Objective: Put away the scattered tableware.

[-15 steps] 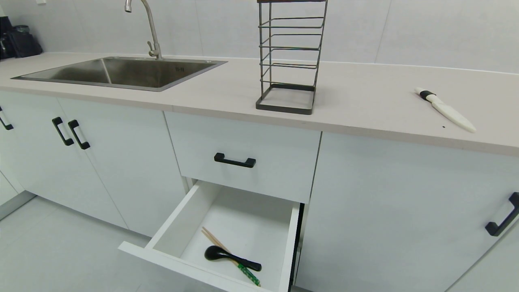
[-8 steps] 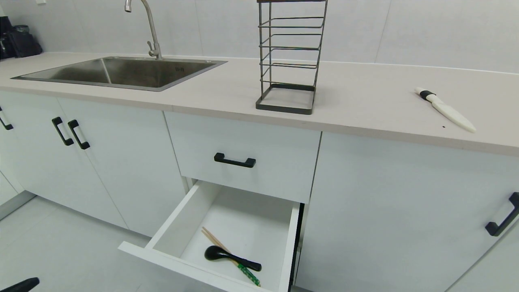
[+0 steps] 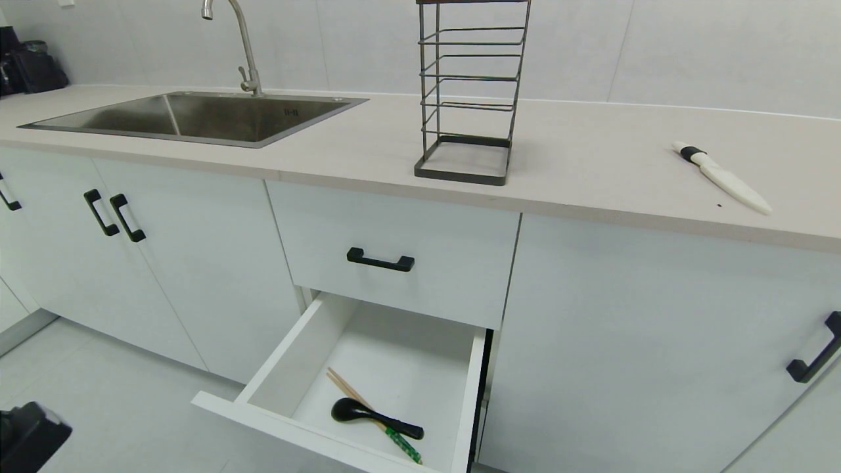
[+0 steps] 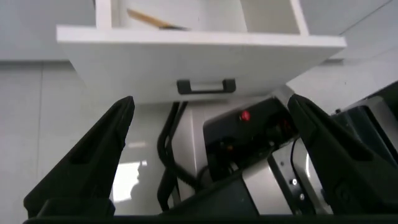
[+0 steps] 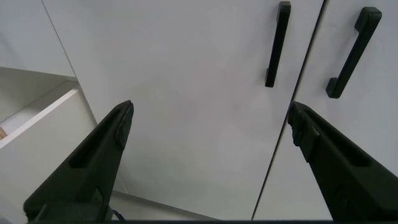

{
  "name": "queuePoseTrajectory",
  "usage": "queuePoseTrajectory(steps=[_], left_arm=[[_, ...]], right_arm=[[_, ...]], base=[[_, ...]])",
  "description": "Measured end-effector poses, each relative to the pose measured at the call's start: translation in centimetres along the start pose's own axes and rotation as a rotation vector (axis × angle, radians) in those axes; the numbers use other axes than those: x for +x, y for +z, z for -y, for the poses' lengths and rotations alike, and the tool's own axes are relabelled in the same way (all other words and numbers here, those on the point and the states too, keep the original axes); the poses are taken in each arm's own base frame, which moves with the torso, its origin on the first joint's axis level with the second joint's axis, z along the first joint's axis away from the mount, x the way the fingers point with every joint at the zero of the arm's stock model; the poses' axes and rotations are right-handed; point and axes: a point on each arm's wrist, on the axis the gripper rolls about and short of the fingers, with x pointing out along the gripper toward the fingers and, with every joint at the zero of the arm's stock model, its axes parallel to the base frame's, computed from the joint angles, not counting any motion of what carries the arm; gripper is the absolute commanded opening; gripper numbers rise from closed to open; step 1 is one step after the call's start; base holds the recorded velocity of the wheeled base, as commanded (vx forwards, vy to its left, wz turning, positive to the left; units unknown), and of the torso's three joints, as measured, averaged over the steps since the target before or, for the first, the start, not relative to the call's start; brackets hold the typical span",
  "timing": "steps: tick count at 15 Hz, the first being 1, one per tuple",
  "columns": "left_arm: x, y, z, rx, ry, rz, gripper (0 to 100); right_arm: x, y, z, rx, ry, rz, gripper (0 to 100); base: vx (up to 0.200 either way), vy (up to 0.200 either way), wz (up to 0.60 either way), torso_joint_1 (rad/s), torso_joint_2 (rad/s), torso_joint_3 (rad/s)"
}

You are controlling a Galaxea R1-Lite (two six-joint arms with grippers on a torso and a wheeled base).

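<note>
We see the knife [image 3: 721, 177] slantwise at the right end of the table [image 3: 591, 164], up and well apart from our wide-open right pincer [image 5: 211, 118], likely the nearer, while the wide-open left pincer [image 4: 211, 109] sits low before the drawer [image 3: 295, 355].

A rectangular stainless steel sink [image 3: 217, 118] is set into a pale beige countertop [image 3: 591, 157], with a curved chrome faucet [image 3: 244, 46] mounted behind it. A tall black wire rack [image 3: 460, 177] is stood upright on the countertop, to the right of the sink. Below, a closed white drawer front [image 3: 394, 217] is fitted with a black bar handle [image 3: 380, 262]. 2 black handles [image 3: 102, 212] are seen side by side on the white cabinet doors [image 3: 197, 263] under the sink. A pale grey tiled wall [image 3: 657, 52] is seen behind
</note>
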Motion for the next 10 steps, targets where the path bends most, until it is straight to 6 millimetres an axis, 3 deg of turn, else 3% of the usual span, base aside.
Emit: queuePoseTrajectory(steps=[10], left_arm=[[3.7, 1.4, -1.7, 0.028, 0.097, -0.169, 100]], right_arm=[[0.0, 0.0, 0.0, 0.000, 0.000, 0.000, 100]], base=[[0.000, 0.000, 0.00, 0.000, 0.00, 0.000]])
